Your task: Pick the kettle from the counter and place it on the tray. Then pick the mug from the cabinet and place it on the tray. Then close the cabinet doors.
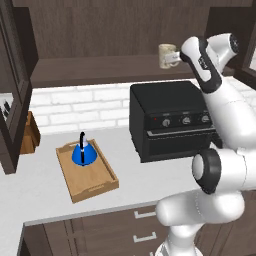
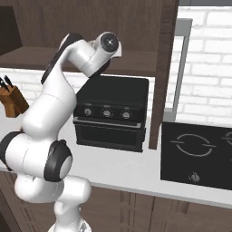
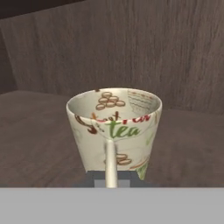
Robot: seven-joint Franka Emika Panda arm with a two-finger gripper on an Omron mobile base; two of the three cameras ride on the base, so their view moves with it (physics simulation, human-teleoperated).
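On the near counter (image 1: 45,192) the tray (image 1: 95,188) lies at a slant with the blue kettle (image 1: 83,154) standing upright at its far end, black handle up. Just right of it a black oven (image 1: 167,120) sits against the brick wall; its knobs carry no marking that can be read. A knife block (image 2: 12,100) stands at the far left, partly cut off by an open cabinet door (image 1: 12,85) in the left base view. Above the oven, on the cabinet (image 1: 100,30) shelf, the mug (image 3: 113,129) stands upright; the word "tea" in green reads on it, with red lettering above that is too curled to make out and small brown bean-like prints. Its loop handle faces the hand, edge-on. The gripper (image 1: 176,59) is clenched at the mug's handle, though the fingertips are hidden below the handle, so contact itself is hard to see. In the right base view the arm's wrist covers the mug, and a black hob (image 2: 197,154) lies at right.
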